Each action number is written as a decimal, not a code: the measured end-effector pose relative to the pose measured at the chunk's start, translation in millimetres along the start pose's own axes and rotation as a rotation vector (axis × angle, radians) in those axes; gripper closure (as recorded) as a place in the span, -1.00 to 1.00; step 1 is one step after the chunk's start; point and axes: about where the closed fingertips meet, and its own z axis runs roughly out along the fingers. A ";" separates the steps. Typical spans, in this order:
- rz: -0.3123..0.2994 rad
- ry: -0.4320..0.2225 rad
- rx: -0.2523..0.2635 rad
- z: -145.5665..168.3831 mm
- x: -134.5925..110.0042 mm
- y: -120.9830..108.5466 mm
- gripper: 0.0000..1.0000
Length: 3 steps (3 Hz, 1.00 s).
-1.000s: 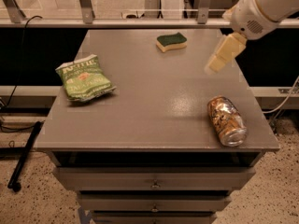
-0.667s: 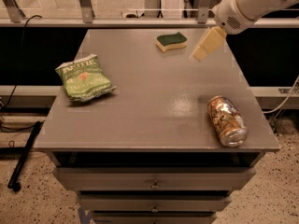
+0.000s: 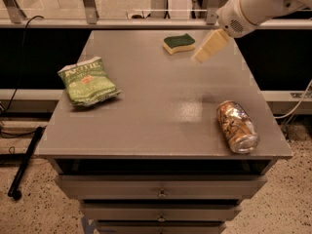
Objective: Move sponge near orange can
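Upper right, the gripper (image 3: pixel 209 47) hangs just beside the sponge (image 3: pixel 178 43) — not touching it, spread or closed I cannot tell — while the orange can (image 3: pixel 237 126) lies lower right.

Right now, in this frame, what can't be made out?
Camera view:
- The arm runs off the top right edge, and its base is out of view.
- The gripper hangs just right of the sponge. Its height above the table cannot be judged.
- Lettering on the orange can, lying on its side front right, is too small to read.
- The chip bag print is blurred.
- The drawers are cut off by the bottom edge.
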 end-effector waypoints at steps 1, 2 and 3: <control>0.079 -0.075 0.001 48.3 -11.3 -17.4 -1.00; 0.200 -0.144 -0.010 104.6 -17.7 -36.3 -1.00; 0.292 -0.157 0.021 150.9 -12.7 -54.5 -1.00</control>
